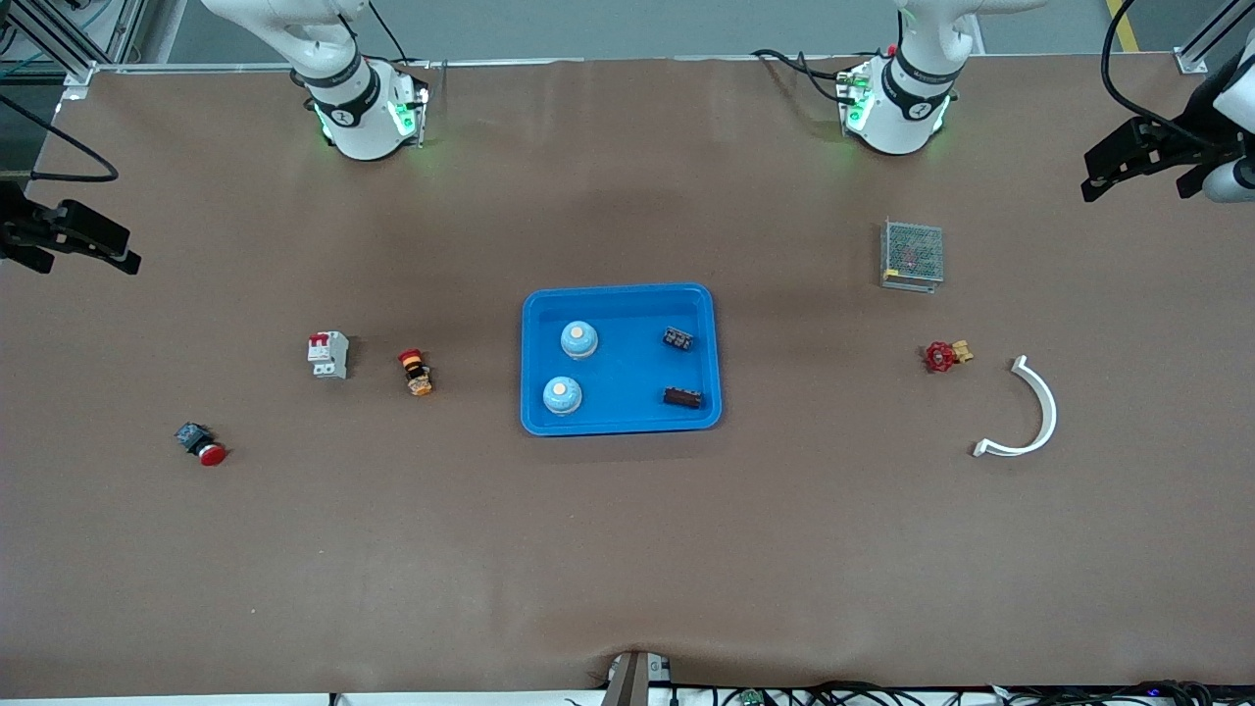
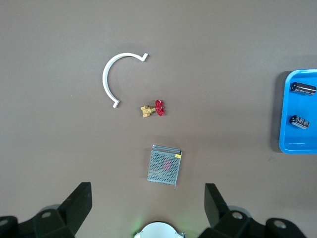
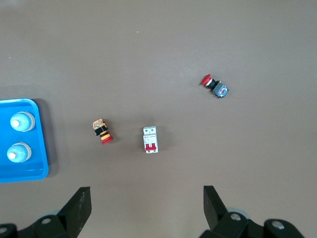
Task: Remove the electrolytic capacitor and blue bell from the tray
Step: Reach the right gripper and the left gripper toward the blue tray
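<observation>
Left gripper (image 1: 1142, 157): jaws wide, empty, waiting over the desk edge at the left arm's end.
Right gripper (image 1: 74, 235): wide, empty, over its own end.
Tray (image 1: 621, 300): two blue bells (image 1: 578, 339) at 9 o'clock, two capacitors (image 1: 677, 338) at 3 o'clock.
Progress: nothing removed yet.

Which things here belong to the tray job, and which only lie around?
Job: blue tray; two blue bells; two capacitors.

Lying about: circuit breaker; orange button; red pushbutton; mesh box; red valve; white curved piece.
</observation>
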